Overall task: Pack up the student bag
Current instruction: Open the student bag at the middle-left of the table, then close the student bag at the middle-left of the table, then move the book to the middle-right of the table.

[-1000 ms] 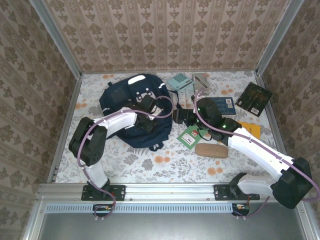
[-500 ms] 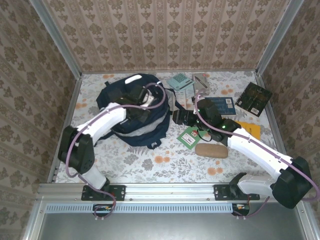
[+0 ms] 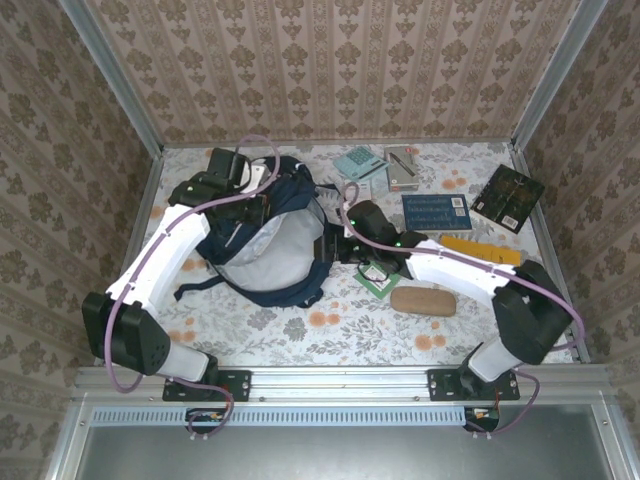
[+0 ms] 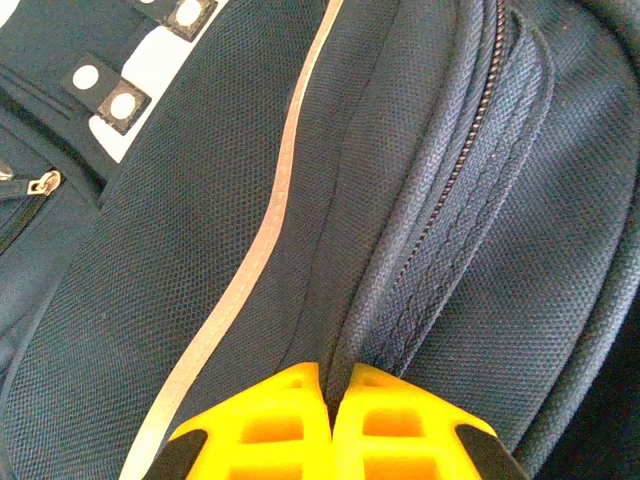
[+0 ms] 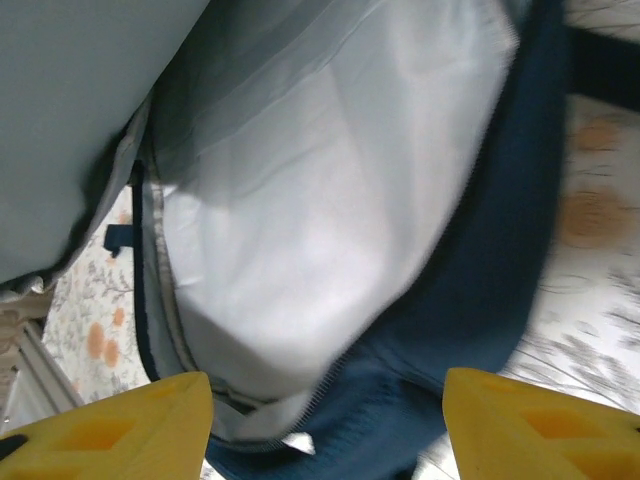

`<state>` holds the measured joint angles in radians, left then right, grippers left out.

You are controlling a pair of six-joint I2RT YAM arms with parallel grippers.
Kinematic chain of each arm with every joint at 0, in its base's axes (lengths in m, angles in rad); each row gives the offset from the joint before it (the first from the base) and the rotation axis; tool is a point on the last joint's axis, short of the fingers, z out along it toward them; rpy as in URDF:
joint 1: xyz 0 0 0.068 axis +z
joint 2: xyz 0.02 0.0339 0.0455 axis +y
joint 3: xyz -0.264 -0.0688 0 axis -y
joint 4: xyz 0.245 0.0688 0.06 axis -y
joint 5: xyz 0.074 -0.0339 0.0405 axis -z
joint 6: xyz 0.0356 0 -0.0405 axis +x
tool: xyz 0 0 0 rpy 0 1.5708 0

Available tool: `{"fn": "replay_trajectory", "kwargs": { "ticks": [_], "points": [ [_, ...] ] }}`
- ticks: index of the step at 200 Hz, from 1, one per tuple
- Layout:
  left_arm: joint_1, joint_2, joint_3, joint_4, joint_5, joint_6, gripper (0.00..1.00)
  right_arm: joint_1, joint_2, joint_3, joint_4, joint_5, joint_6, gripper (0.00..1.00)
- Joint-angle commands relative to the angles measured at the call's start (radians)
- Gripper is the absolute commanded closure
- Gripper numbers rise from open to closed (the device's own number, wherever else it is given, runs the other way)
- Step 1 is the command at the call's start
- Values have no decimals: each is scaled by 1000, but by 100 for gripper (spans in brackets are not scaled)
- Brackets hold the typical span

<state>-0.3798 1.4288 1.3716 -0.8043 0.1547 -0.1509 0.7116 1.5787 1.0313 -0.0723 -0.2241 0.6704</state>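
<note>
Student bag [image 3: 296,197] now gaping, grey lining [image 3: 262,262] exposed, left end effector [image 4: 328,385] clenched on its seam, right end effector [image 5: 325,392] released, lettering on blue book [image 3: 434,210] unreadable

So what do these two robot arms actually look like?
Slim white shells with black joints on both the left arm and right arm. A lilac cable loops along each. The left gripper and right gripper have bright yellow plastic fingers with moulded rectangular recesses.
</note>
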Motion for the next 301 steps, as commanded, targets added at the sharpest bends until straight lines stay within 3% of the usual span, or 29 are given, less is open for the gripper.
{"fn": "replay_trajectory", "kwargs": {
  "ticks": [1, 54, 116, 156, 200, 263, 301],
  "points": [
    [10, -65, 79, -1, 52, -68, 100, 9, 86, 70, 30, -52, 13, 39],
    [13, -88, 123, -91, -45, -111, 100, -52, 176, 174, -98, 3, -74, 37],
    [-6, -119, 95, -114, -157, -262, 100, -204, 21, 113, -212, 102, -124, 29],
    [-15, -105, 22, -64, -193, -318, 100, -349, -91, 17, -285, 235, -115, 23],
    [-15, -62, -62, 53, -149, -353, 100, -565, -181, -75, -393, 398, -67, 19],
    [-26, -11, -134, 115, -92, -367, 100, -990, -283, -209, -437, 324, -34, 14],
    [-25, -5, -140, 110, -88, -360, 100, -1095, -163, -218, -397, 200, -49, 13]
  ]
}}
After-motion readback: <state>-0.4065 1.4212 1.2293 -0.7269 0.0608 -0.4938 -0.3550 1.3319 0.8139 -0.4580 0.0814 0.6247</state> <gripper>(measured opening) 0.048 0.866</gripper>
